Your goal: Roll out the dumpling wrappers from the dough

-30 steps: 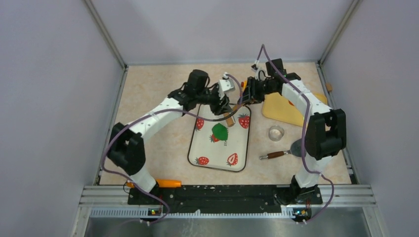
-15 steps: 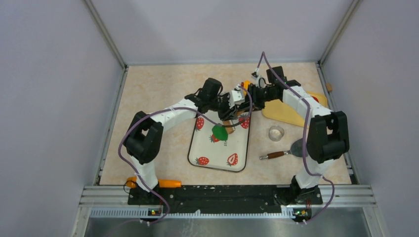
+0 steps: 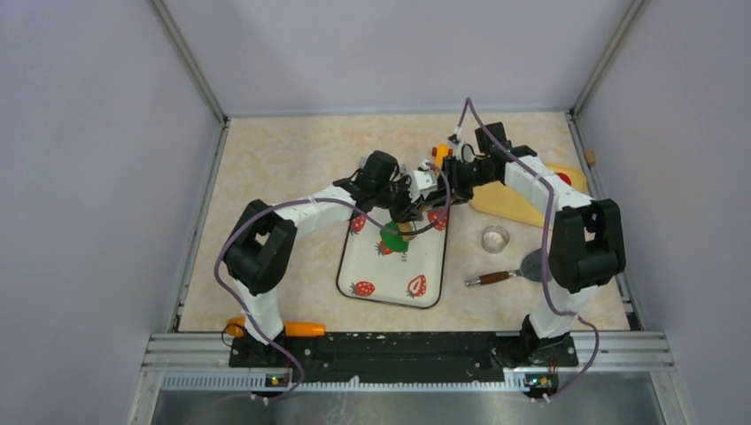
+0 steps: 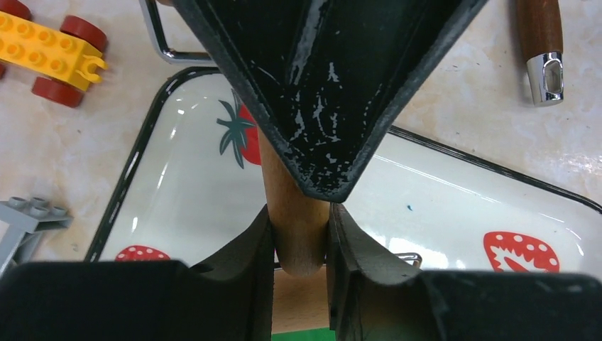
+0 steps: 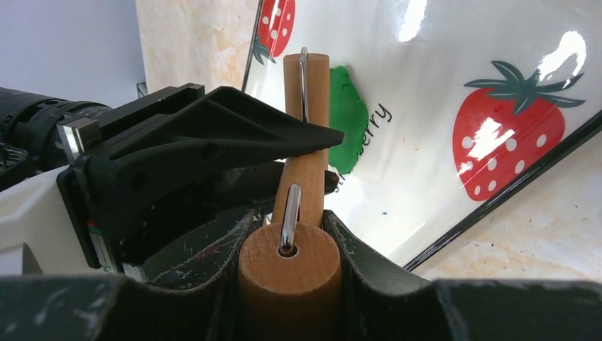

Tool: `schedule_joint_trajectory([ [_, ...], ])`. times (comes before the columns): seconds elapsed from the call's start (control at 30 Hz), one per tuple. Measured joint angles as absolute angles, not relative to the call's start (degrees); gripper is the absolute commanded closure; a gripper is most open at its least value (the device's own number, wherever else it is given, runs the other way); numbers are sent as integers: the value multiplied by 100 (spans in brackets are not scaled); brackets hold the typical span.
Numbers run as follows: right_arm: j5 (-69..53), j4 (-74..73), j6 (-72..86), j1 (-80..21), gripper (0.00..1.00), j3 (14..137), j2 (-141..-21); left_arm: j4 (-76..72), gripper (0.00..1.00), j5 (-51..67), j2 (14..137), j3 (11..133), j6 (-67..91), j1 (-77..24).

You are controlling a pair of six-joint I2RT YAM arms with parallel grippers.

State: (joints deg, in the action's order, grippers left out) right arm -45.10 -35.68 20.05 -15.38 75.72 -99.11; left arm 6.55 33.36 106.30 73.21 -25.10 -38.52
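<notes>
Both arms reach inward over the tray (image 3: 396, 276); left end effector (image 4: 299, 234) and right end effector (image 5: 291, 222) each clamp the roller (image 5: 306, 79) by the dough (image 5: 346, 114).

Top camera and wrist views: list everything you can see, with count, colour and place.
dough: one, dark green, on the tray beside the rolling pin.
tray: one, white with red strawberries, mid-table.
rolling pin: one, wooden, above the tray.
cutter: one, clear, right of the tray.
board: one, yellow, far right.
tool: one, brown handle, grey head, near the cutter.
toy car: one, yellow, red wheels, by the tray.
brick: one, grey, beside the tray.
left pincer: one, black, shut on the rolling pin.
right pincer: one, black, shut on the rolling pin.
</notes>
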Motion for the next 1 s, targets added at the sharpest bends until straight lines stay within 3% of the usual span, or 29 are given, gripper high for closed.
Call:
schedule_joint_trajectory([
  [0.4,-3964,-3476,1804,-2126,100,7194,-9911,301,100,3166,10451,6451,-1822,-3920],
  [1.0,-4082,-3376,1660,-2171,100,7472,-10197,158,100,3026,10374,6333,-1653,-3791],
])
